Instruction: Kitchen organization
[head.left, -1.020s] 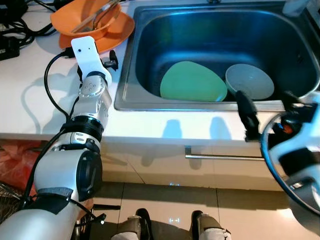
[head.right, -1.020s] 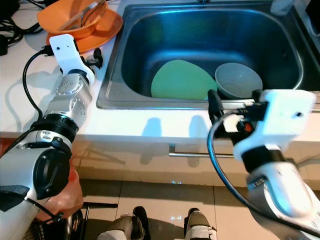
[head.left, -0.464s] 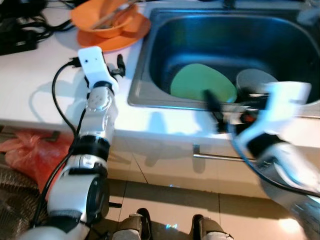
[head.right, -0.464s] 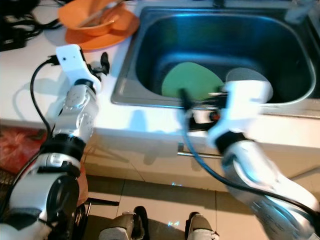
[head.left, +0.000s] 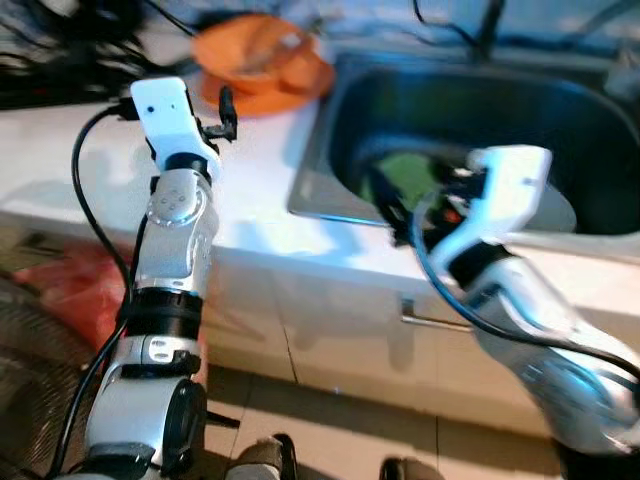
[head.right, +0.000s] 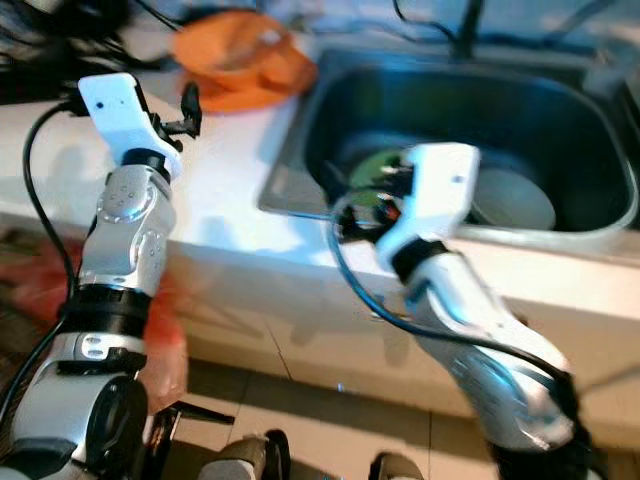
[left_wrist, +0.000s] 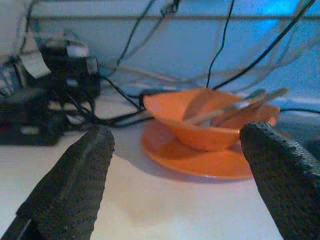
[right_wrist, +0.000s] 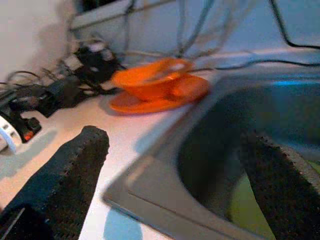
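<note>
An orange bowl (head.left: 255, 55) holding utensils rests on an orange plate (head.left: 285, 88) on the white counter, left of the steel sink (head.left: 330, 208). Inside the sink lie a green plate (head.right: 375, 165) and a grey bowl (head.right: 515, 200). My left gripper (left_wrist: 180, 185) is open above the counter, pointing at the orange bowl (left_wrist: 210, 125) a short way off. My right gripper (right_wrist: 172, 190) is open with nothing in it, over the sink's front-left rim, facing the orange plate (right_wrist: 160, 97). The views are blurred.
Black cables and power adapters (left_wrist: 45, 100) crowd the back left of the counter. A tap (head.left: 490, 25) rises behind the sink. Below the counter are a cabinet handle (head.left: 435, 320) and, on the floor to the left, a red bag (head.left: 70, 290).
The whole picture has shifted, so the camera moved. My right arm has swung left, from the sink's front-right rim to its front-left rim. The left arm has risen over the counter.
</note>
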